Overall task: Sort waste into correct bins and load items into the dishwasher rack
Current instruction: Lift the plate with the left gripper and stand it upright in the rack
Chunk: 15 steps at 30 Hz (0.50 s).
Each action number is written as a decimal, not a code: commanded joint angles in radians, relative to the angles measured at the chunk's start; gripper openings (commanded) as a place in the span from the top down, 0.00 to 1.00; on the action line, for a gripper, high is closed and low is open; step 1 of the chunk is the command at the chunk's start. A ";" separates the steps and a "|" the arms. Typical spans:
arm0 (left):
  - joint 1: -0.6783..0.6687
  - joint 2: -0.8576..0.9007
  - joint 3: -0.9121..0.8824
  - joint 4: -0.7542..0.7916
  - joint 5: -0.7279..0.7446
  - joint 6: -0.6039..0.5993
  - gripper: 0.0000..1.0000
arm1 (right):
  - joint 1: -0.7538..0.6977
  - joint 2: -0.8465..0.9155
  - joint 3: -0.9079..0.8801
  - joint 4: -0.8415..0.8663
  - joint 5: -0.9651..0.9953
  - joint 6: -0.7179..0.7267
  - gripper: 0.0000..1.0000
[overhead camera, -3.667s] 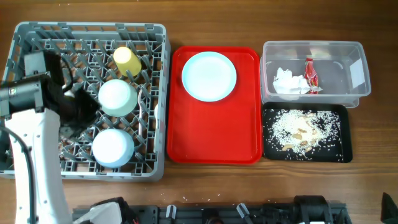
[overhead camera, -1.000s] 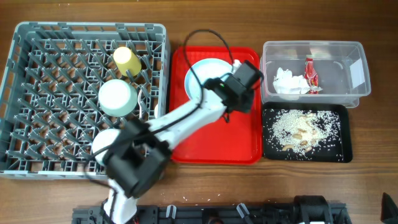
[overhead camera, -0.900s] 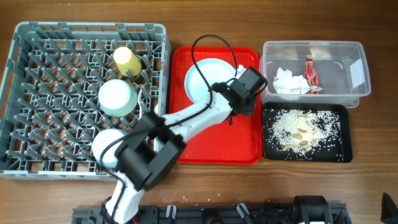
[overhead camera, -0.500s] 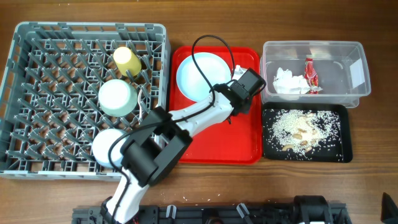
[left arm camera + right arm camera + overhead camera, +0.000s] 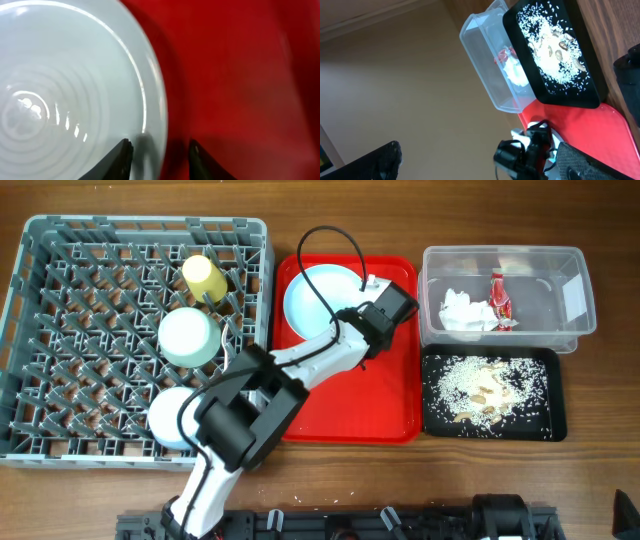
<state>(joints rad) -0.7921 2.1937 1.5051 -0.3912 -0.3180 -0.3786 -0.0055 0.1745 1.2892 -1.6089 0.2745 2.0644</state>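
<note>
The round light-blue plate lies at the back left of the red tray, just inside its left edge. My left gripper is at the plate's right rim. In the left wrist view the gripper straddles the plate rim, one finger over the plate and one over the tray, closing on it. The grey dishwasher rack holds the yellow cup, the mint-green bowl and a pale blue dish. My right gripper is open and empty, up off the table. I cannot make out the spoon and fork.
The clear tub at the back right holds the white napkin and the red wrapper. The black tray in front of it holds rice scraps. My left arm crosses the rack's right front corner.
My left arm swung from the rack over to the red tray and is closing on the plate's right rim. In the last second the plate slid left, towards the tray's left edge.
</note>
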 commanded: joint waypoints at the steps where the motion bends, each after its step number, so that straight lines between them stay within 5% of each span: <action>1: 0.020 0.038 -0.002 0.003 -0.016 0.005 0.82 | -0.003 -0.010 -0.002 0.002 0.018 0.007 0.00; 2: 0.020 0.038 -0.001 0.003 -0.016 0.005 0.96 | -0.003 -0.010 -0.002 0.002 0.018 0.008 0.00; 8: -0.003 -0.158 0.037 -0.118 0.003 0.005 0.96 | -0.003 -0.010 -0.002 0.002 0.018 0.007 0.00; 15: 0.108 -0.665 0.137 -0.381 0.316 0.005 0.96 | -0.003 -0.010 -0.002 0.002 0.018 0.007 0.00</action>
<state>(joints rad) -0.7742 1.7515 1.5967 -0.7170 -0.1680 -0.3714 -0.0055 0.1745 1.2892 -1.6096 0.2745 2.0644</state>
